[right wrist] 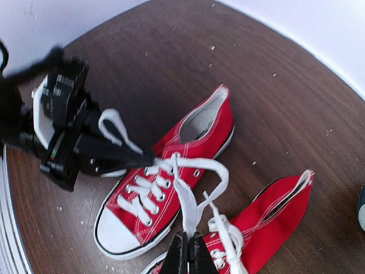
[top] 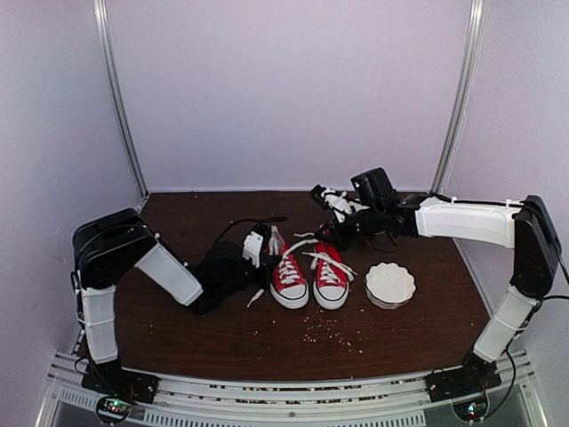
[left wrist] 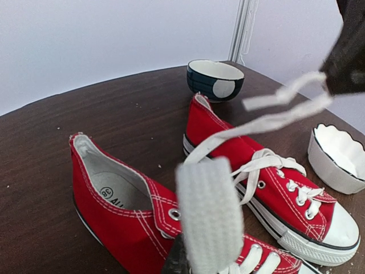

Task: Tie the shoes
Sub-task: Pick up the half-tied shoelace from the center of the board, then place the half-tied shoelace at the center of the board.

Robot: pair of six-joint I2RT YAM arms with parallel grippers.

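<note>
Holding one lace [right wrist: 185,200] each from the left shoe [top: 289,280], the left gripper [right wrist: 145,155] and right gripper [right wrist: 187,240] have jaws clamped tight. No knot shows there yet, but the right shoe [top: 330,283] beside it mid-worktop [top: 178,338] is already tied in a bow.

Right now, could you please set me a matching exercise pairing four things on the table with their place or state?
Things:
1. left tool
2. scalloped dish
3. dark bowl
4. shoes

Descriptions:
A. beyond the shoes' heels
B. side by side, only the left one untied
C. shut on a white lace
D. white, right of the shoes

Pairs: 1-C, 2-D, 3-A, 4-B
</note>
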